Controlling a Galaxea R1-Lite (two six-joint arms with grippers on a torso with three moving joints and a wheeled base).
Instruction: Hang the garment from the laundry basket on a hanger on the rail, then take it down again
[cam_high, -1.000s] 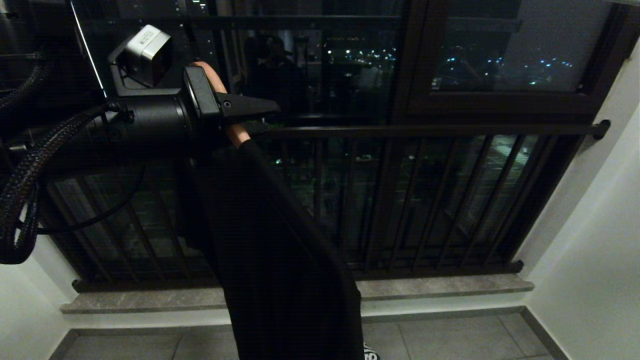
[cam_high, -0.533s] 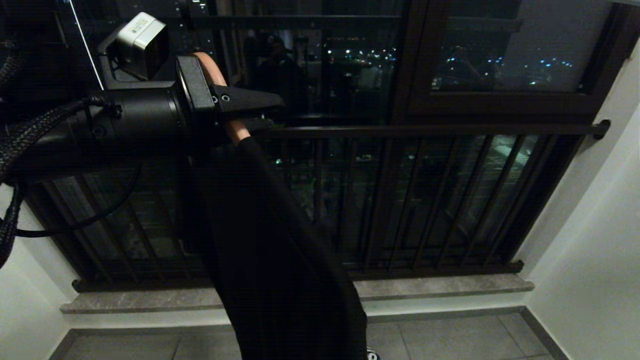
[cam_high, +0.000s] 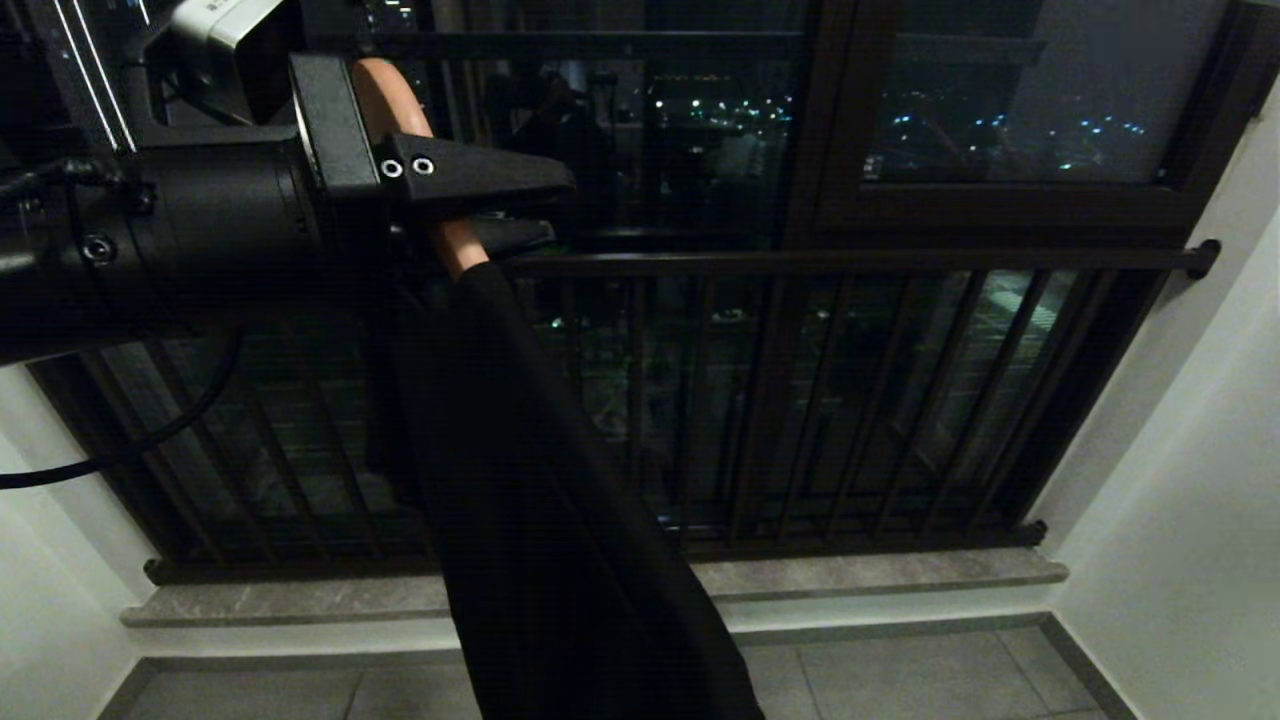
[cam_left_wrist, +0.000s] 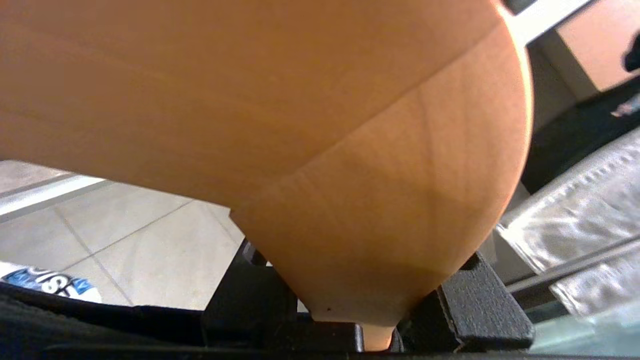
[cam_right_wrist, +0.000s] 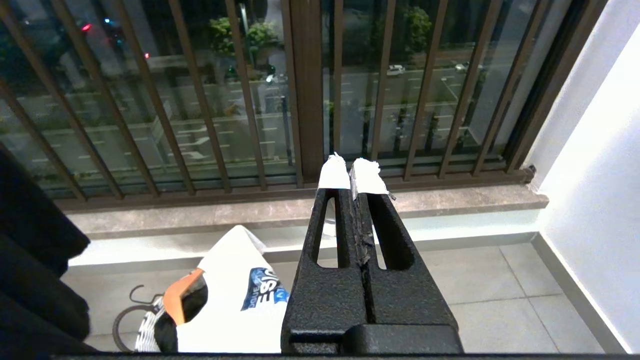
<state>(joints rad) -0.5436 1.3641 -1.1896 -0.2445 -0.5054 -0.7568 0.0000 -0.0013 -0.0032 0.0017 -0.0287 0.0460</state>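
Note:
My left gripper (cam_high: 520, 210) is raised at the upper left of the head view, in front of the window, shut on a wooden hanger (cam_high: 385, 95). A black garment (cam_high: 560, 520) hangs from the hanger down to the floor. In the left wrist view the hanger's wood (cam_left_wrist: 320, 125) fills the picture, wedged between the left gripper's (cam_left_wrist: 380, 325) black jaws. My right gripper (cam_right_wrist: 352, 172) is parked low and shut, its white-taped tips together. The laundry basket (cam_right_wrist: 142, 342) stands on the floor beside it, holding a white cloth with a blue print (cam_right_wrist: 235, 300). The rail is out of view.
Dark brown window-guard bars (cam_high: 850, 262) run across the window above a grey stone sill (cam_high: 880, 572). A white wall (cam_high: 1190, 520) closes the right side. Grey floor tiles (cam_high: 900, 680) lie below. A crinkled silvery surface (cam_left_wrist: 575, 210) shows past the hanger.
My left arm has lifted the hanger and black garment higher and drawn closer to the head camera. The right arm has stayed still.

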